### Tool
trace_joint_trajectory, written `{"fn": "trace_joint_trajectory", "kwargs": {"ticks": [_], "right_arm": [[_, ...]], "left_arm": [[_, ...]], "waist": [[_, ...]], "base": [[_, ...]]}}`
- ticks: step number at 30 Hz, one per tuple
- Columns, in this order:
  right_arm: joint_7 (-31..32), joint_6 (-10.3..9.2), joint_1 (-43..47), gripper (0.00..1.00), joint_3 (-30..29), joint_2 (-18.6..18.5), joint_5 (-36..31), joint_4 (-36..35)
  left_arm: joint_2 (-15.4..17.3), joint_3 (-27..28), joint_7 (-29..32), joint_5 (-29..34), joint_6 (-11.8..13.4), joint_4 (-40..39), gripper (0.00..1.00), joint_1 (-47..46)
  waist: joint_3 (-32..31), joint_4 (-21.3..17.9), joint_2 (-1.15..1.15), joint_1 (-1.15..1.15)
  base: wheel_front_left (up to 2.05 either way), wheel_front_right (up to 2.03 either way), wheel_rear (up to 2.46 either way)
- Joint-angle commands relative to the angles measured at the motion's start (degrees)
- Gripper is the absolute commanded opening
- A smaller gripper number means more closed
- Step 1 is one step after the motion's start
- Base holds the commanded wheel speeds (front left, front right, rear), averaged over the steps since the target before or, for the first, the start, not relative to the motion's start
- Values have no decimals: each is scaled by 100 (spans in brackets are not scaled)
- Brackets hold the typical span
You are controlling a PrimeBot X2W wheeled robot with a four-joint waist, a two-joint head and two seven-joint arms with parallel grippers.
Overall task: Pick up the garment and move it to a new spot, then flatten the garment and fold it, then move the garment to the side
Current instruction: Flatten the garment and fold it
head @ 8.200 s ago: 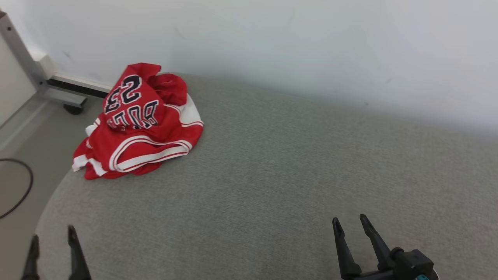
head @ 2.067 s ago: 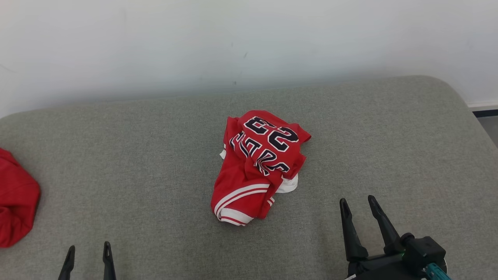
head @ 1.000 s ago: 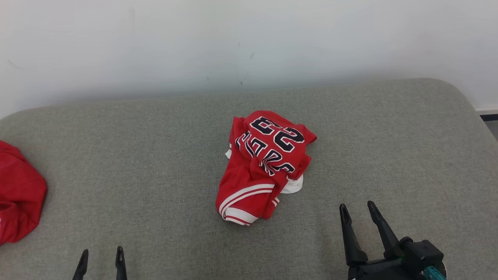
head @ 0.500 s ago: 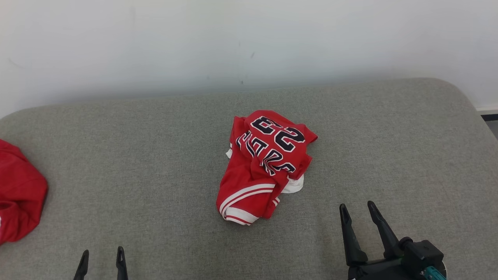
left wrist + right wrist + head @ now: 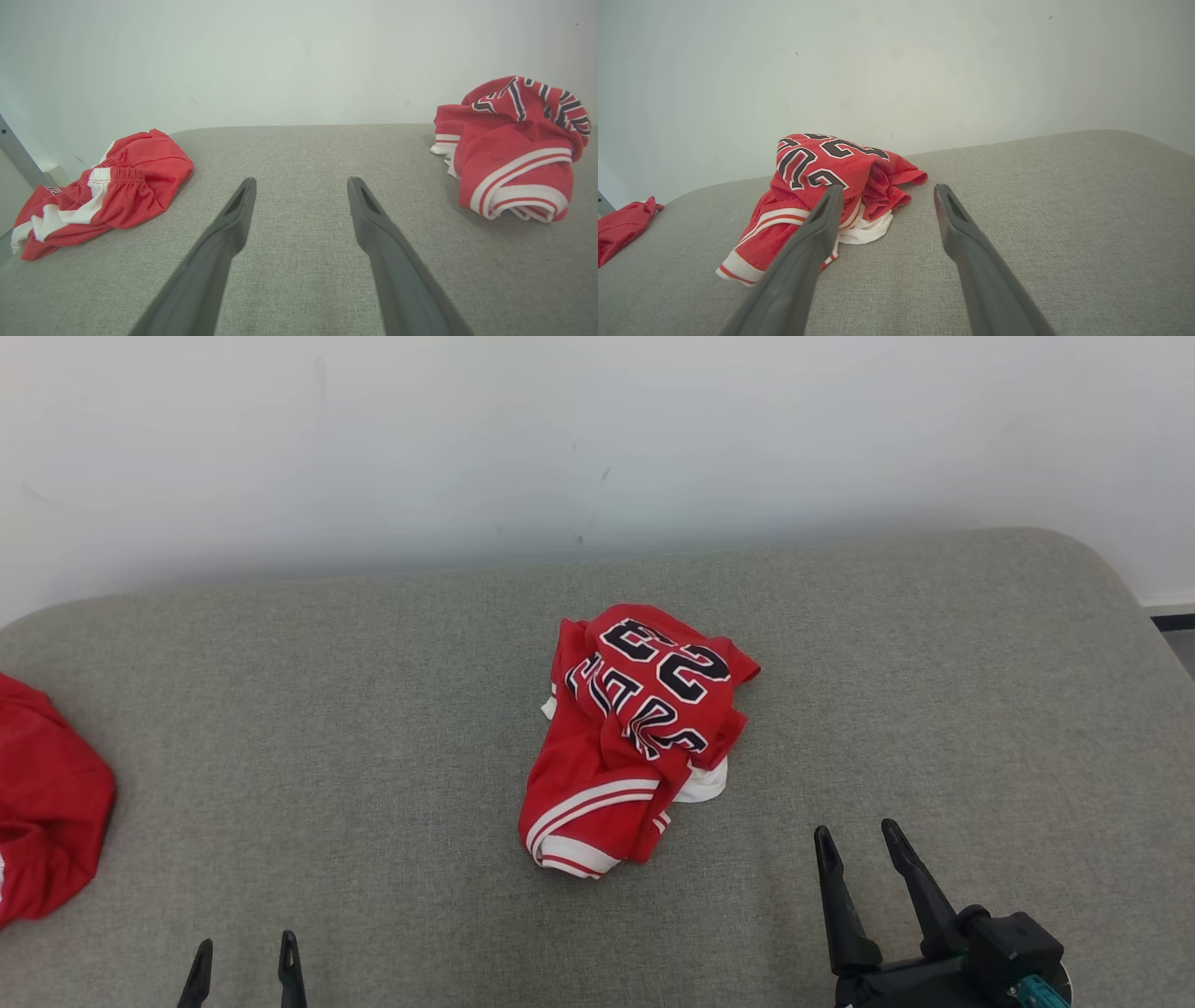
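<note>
A crumpled red garment (image 5: pixel 635 737) is lying in a heap near the middle of the grey fabric-covered tabletop (image 5: pixel 327 709), a little closer to the far edge than to the near one. It is showing black, white-outlined numbers and letters on top. Red-and-white striped trim is curling along the end facing the near edge, and a bit of white cloth is poking out on its right side.

The right gripper (image 5: pixel 855 833) is hovering over the near right part of the tabletop, its two dark fingers spread apart and gripping nothing. The fingertips are pointing toward the far edge and sitting clear of the garment, to its near right.

The left gripper (image 5: pixel 245 952) is hanging low by the near edge, left of centre. Its fingers are likewise parted and empty, with bare fabric showing between them. It is sitting well apart from the garment.

A second red piece of clothing (image 5: pixel 47 821), with a gathered white-banded waist, is bunching up at the left edge of the tabletop. A plain white wall (image 5: pixel 597 448) is running right behind the far edge.
</note>
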Motion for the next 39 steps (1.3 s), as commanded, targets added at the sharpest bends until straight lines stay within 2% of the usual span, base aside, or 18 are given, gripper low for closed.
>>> {"fn": "trace_joint_trajectory", "kwargs": {"ticks": [1, 19, 23, 28, 33, 39], "right_arm": [[-3, -12, 49, 100, 6, 3, -23, 10], [-3, -13, 27, 100, 18, 3, -6, 23], [-3, -13, -8, 100, 21, 3, 8, 22], [-3, -13, -109, 100, 57, 2, 59, 5], [-3, -13, -213, 100, 110, 3, 126, -30], [-2, -13, -299, 100, 77, 4, 194, -76]], "left_arm": [[-11, -9, -20, -55, 27, -28, 100, 50], [-12, -21, -20, -94, 56, -26, 100, 59], [-12, -22, -20, -301, 78, -45, 100, -94], [-11, -235, -20, -276, -94, 15, 100, -433], [-11, -507, -20, -219, -315, 242, 100, -934], [33, -947, -19, -195, -403, 521, 100, -1443]], "waist": [[-1, 0, 0, 0], [-4, -9, 0, 0], [27, -32, 0, 0], [142, -156, 0, 0], [343, -442, 0, 0], [609, -766, 0, 0]], "base": [[0, 0, 0], [0, 0, 0], [0, 0, 0], [0, 0, 0], [0, 0, 0], [0, 0, 0]]}}
